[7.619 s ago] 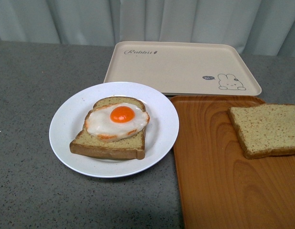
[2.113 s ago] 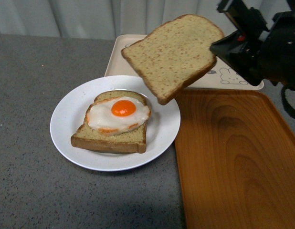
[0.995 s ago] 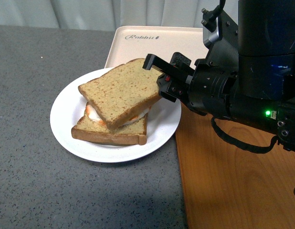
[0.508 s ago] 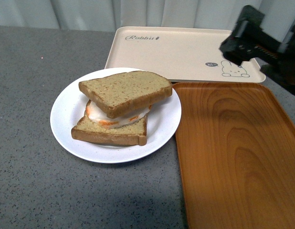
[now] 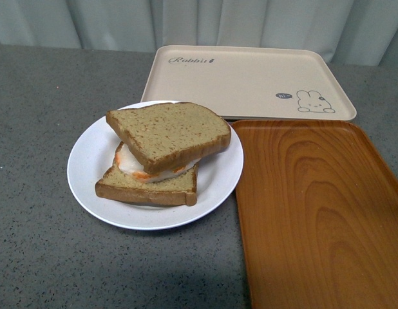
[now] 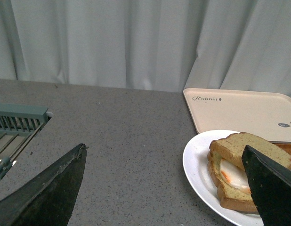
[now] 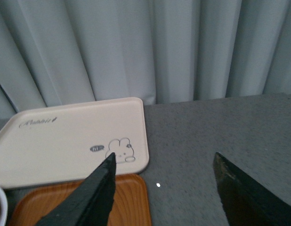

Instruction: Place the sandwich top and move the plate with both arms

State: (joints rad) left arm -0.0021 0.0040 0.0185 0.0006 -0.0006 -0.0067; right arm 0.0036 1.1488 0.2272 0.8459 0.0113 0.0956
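The sandwich top (image 5: 168, 132) lies askew and tilted on the egg-topped bread slice (image 5: 147, 187), both on the white plate (image 5: 89, 161). The left wrist view shows the plate (image 6: 195, 165) and the sandwich top (image 6: 246, 147) beside one black finger; my left gripper (image 6: 164, 157) is open over bare countertop next to the plate. My right gripper (image 7: 162, 162) is open and empty above the countertop beside the trays. Neither arm shows in the front view.
A beige rabbit-print tray (image 5: 250, 80) lies behind the plate and an orange wood-grain tray (image 5: 315, 212) to its right, both without anything on them. A grey-green slatted rack (image 6: 16, 125) sits at the counter's edge. Curtains hang behind.
The right gripper carried the sandwich top from the orange tray, set it on the egg slice, let go and withdrew out of the front view. The top slice has settled slightly.
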